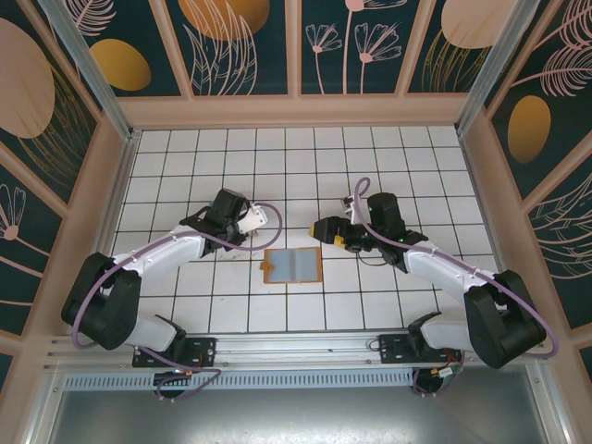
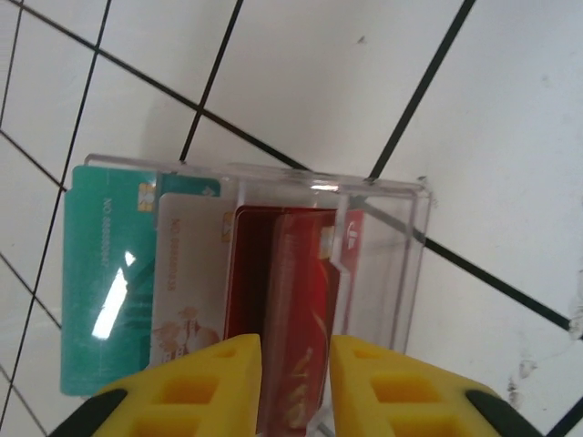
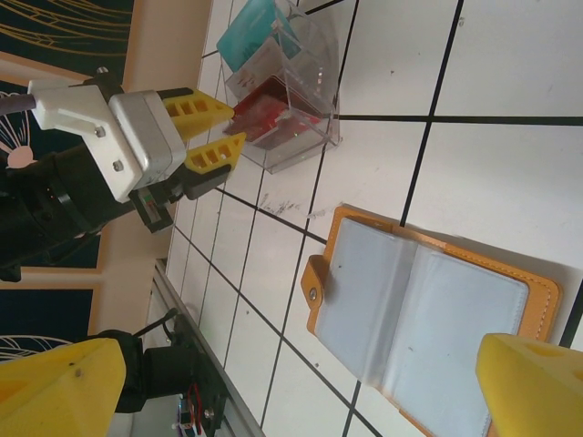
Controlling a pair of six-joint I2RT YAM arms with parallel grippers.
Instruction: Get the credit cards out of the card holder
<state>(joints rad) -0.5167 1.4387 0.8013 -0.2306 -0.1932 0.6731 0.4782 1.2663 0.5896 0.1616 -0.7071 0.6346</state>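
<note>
Teal, pale, red credit cards [image 2: 187, 282] in a clear box [image 2: 392, 264]. Facing the red card [image 2: 301, 291] with narrowly parted left gripper [image 2: 296, 355]; hovering wide-spread right gripper [image 1: 325, 231] over unfolded card holder [image 3: 428, 337].

Card holder [image 1: 292, 266] lies open and flat mid-table [image 1: 185, 157]. Tiles at its 6, 3 & 9 o'clock are bare: free low approach. At 11 o'clock a clear tray [image 2: 387, 273] w/ leaning cards [image 2: 100, 273] blocks. Left gripper [image 1: 268, 219] sits at it, finger gap empty, a red card [image 2: 305, 309] just beyond the tips. At 1 o'clock right gripper [image 1: 319, 231] hangs, jaws wide. Narrow lane btwn them at 12. Far tiles free.
</note>
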